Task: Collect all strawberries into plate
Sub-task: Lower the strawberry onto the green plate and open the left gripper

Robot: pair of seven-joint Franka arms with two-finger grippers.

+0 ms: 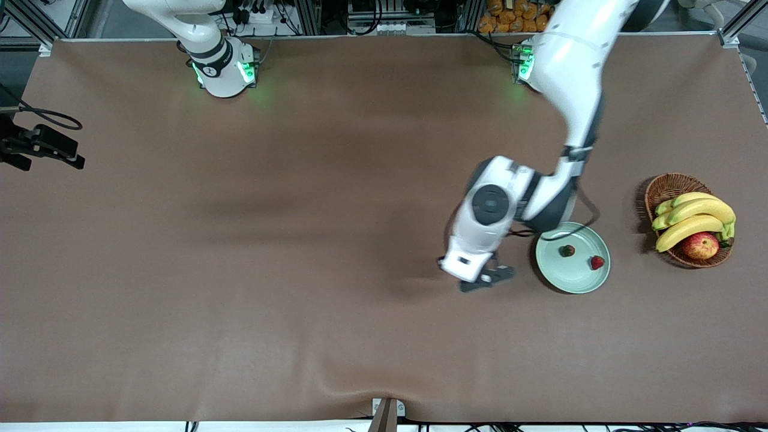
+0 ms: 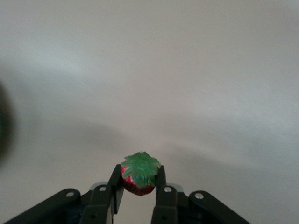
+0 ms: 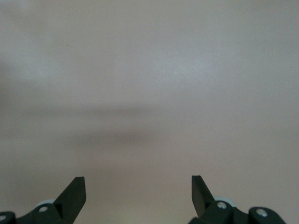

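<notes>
The pale mint-green plate (image 1: 573,267) lies toward the left arm's end of the table and holds two strawberries, one showing its dark cap (image 1: 567,251) and one red (image 1: 597,262). Beside the plate, over the brown cloth, my left gripper (image 1: 487,278) is shut on a third strawberry (image 2: 139,173), a red berry with a green leafy cap pinched between the two black fingers (image 2: 160,179). In the front view that berry is hidden under the hand. My right gripper (image 3: 138,186) is open over bare cloth with nothing between its fingers; it is held high at the left edge of the front view.
A brown wicker basket (image 1: 672,189) with bananas (image 1: 696,219) and a red-yellow apple (image 1: 700,246) stands beside the plate, closer to the table's end. My black right gripper (image 1: 39,144) sticks in at the right arm's end.
</notes>
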